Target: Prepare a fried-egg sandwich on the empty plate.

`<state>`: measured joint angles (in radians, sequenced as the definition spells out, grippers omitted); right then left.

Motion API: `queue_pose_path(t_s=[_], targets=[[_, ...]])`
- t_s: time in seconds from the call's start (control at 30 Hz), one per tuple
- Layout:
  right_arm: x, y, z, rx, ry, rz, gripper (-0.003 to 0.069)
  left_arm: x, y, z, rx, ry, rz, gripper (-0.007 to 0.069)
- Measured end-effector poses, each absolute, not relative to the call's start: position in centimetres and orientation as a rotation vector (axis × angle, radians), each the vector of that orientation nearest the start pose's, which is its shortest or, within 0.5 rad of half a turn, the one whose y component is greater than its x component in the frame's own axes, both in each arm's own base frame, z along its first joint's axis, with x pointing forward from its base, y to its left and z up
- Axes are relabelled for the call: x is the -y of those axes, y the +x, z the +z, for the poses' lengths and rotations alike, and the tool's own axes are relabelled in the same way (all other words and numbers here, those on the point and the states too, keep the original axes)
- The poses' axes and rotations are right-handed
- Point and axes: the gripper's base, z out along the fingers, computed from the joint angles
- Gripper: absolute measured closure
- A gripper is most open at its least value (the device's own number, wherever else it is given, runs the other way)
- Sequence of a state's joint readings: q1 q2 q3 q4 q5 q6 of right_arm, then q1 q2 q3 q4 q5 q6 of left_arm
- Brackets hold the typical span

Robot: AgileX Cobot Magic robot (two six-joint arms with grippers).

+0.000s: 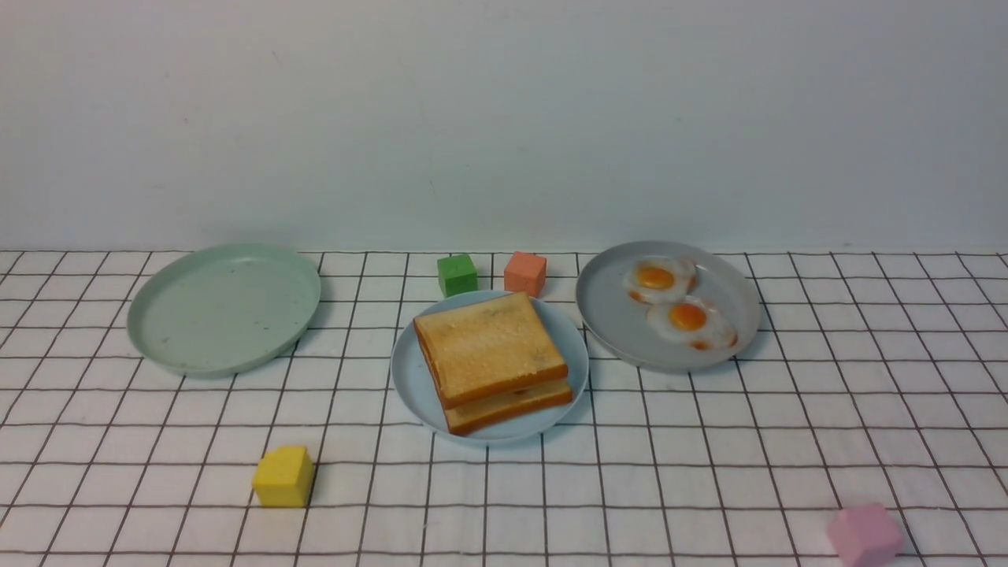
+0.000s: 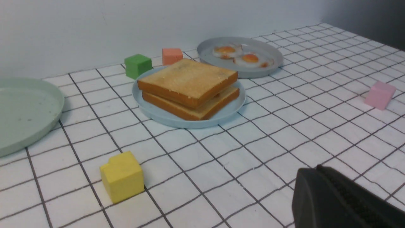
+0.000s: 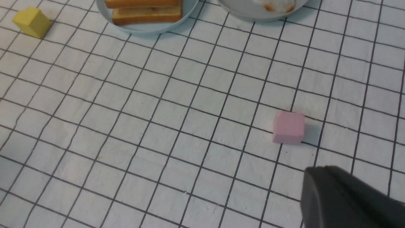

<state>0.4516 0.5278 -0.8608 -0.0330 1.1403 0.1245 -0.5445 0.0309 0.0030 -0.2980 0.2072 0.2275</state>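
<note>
Two golden-brown toast slices lie stacked on the light blue plate (image 1: 408, 386) at the table's middle. The upper slice (image 1: 488, 346) sits slightly askew over the lower slice (image 1: 512, 405). A small orange fleck shows in the gap between them; I cannot tell whether an egg lies inside. Neither arm appears in the front view. In the left wrist view my left gripper (image 2: 318, 168) hovers shut and empty over the cloth, well short of the blue plate (image 2: 152, 111). My right gripper (image 3: 322, 168) is likewise shut and empty, near the pink cube (image 3: 288, 127).
A grey plate (image 1: 606, 319) at the right holds two fried eggs (image 1: 660, 278) (image 1: 691, 321). A pale green plate (image 1: 224, 307) lies at the left. Green (image 1: 457, 274) and orange (image 1: 525, 272) cubes stand behind the blue plate, a yellow cube (image 1: 283, 476) front left, a pink cube (image 1: 865, 535) front right.
</note>
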Motion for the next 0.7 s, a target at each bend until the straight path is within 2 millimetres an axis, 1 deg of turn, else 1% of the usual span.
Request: queue_pose_path(t_s=[0.13,0.2,0.23,0.27,0.3,0.33,0.37,0.4,0.43,0.47,0.5,0.53,0.6,0.7], targets=[[-1.7,5.3,35.2,-2.266,-0.263,0.216,0.0656,3.5,4.7,19.1,-1.696,0.466,-0.502,0.0638],[-1.2,4.9,33.9,-2.201,-0.177,0.192,0.0656,3.5,4.6,19.0,-1.701,0.468,-0.502,0.0638],[-1.1,4.8,33.4,-2.137,-0.15,0.192,0.0656,3.5,4.6,19.0,-1.702,0.469,-0.502,0.0638],[-1.0,4.9,32.4,-2.115,-0.128,0.19,0.0656,3.5,4.6,19.0,-1.704,0.47,-0.502,0.0638],[-1.0,5.0,30.4,-2.028,-0.101,0.191,0.0656,3.5,4.6,19.0,-1.705,0.47,-0.502,0.0638],[-1.0,5.1,30.0,-1.981,-0.095,0.194,0.0656,3.5,4.6,19.0,-1.706,0.471,-0.502,0.0638],[-0.9,5.2,27.6,-1.933,-0.075,0.187,0.0656,3.5,4.6,19.0,-1.708,0.472,-0.502,0.0638],[-0.9,5.1,26.6,-1.873,-0.062,0.193,0.0656,3.5,4.6,19.0,-1.707,0.472,-0.502,0.0638],[-0.8,5.2,25.3,-1.848,-0.052,0.188,0.0656,3.5,4.6,19.0,-1.708,0.472,-0.502,0.0638],[-0.8,5.2,23.2,-1.815,-0.037,0.18,0.0656,3.5,4.6,19.0,-1.708,0.472,-0.502,0.0638],[-0.7,5.3,19.7,-1.805,-0.002,0.174,0.0656,3.5,4.6,19.0,-1.708,0.472,-0.502,0.0638],[-0.6,5.3,19.4,-1.802,0.007,0.178,0.0656,3.5,4.6,18.9,-1.709,0.472,-0.502,0.0638],[-0.5,5.2,17.3,-1.896,0.049,0.179,0.0655,3.5,4.6,18.9,-1.714,0.473,-0.502,0.0638],[-0.5,5.1,17.3,-1.893,0.048,0.174,0.0655,3.5,4.6,18.8,-1.718,0.475,-0.502,0.0638]])
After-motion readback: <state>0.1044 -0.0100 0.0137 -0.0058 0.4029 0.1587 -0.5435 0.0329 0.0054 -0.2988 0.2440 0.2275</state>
